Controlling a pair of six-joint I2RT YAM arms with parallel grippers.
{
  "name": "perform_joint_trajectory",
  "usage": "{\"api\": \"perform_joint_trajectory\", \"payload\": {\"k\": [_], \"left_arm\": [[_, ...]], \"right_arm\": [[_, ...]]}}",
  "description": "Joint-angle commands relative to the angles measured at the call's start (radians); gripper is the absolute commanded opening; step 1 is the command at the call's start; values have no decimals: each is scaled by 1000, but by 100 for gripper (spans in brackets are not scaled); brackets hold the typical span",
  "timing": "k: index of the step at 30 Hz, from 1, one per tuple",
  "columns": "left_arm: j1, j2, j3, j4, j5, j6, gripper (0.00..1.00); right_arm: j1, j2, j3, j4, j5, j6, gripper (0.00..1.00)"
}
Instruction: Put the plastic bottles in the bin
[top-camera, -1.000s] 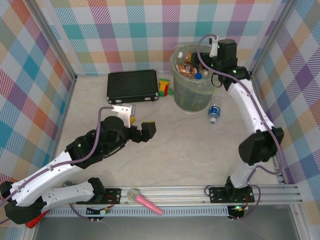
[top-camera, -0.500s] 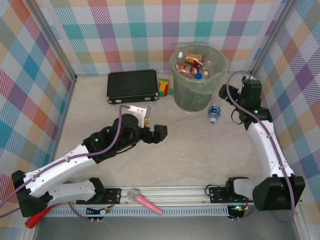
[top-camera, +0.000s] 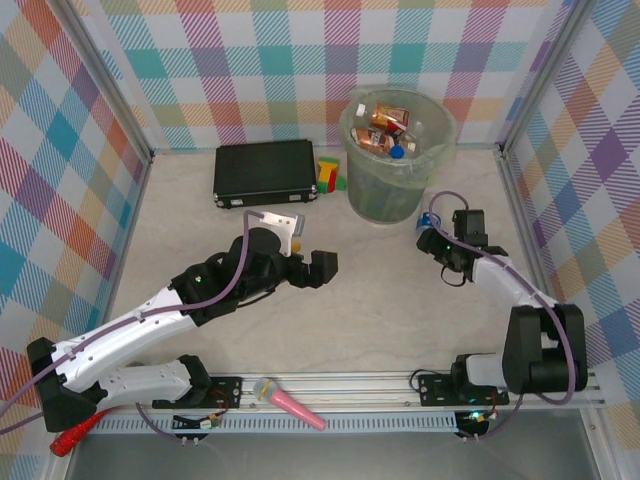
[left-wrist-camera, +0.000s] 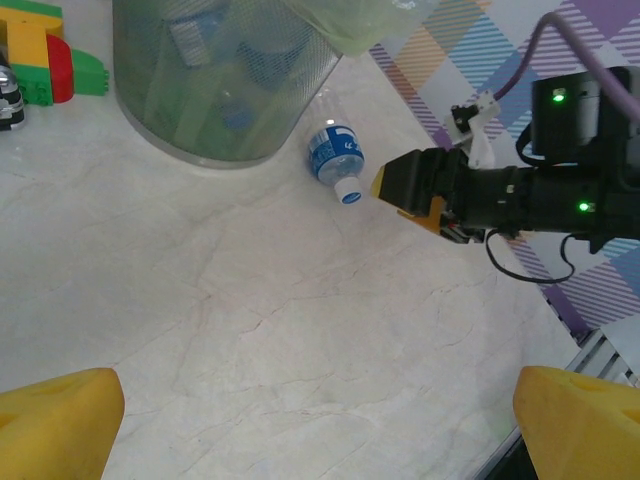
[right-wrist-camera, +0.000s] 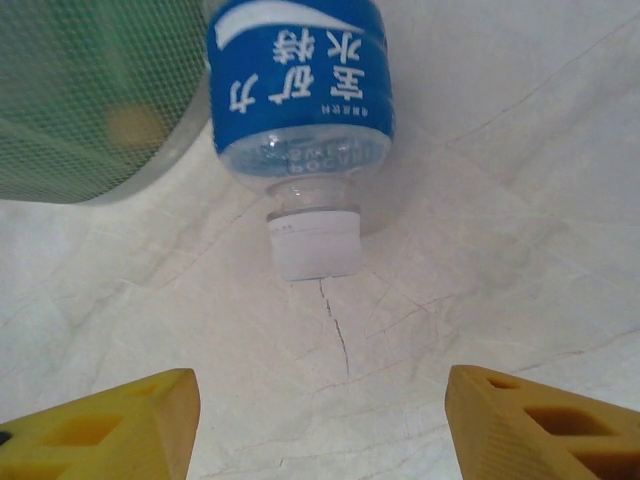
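The right gripper (right-wrist-camera: 320, 385) is hovering low over the worktop (right-wrist-camera: 480, 250) with its jaws spread apart, pinching nothing. Straight ahead of it, just beyond the jaws and not touching them, a plastic bottle (right-wrist-camera: 305, 120) with a blue label is lying on its side. Its pale cap is pointing back toward the gripper, so its long axis is running almost along the line of approach. Ahead and to this gripper's left, the bin (right-wrist-camera: 90, 100) is standing just beside the bottle. The left gripper (top-camera: 322, 268), also spread and empty, is hanging well apart from the bottle, so the right arm is the nearer one.
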Motion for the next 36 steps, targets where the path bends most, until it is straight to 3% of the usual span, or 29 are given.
{"api": "perform_joint_trajectory", "payload": {"k": [1, 14, 18, 25, 28, 36], "left_arm": [[8, -14, -2, 16, -9, -8, 100], [8, -25, 14, -17, -37, -5, 100], [8, -28, 17, -24, -42, -6, 100], [8, -28, 23, -29, -43, -4, 100], [8, -28, 23, -29, -40, -4, 100], [8, -30, 26, -27, -40, 2, 100]], "right_arm": [[0, 55, -9, 128, -50, 29, 66], [-7, 236, 46, 212, -9, 30, 61], [-9, 257, 64, 225, -14, 20, 54], [-9, 254, 83, 224, 8, 10, 42], [-9, 235, 80, 205, 17, 4, 28], [-9, 71, 23, 143, 38, 1, 26]]}}
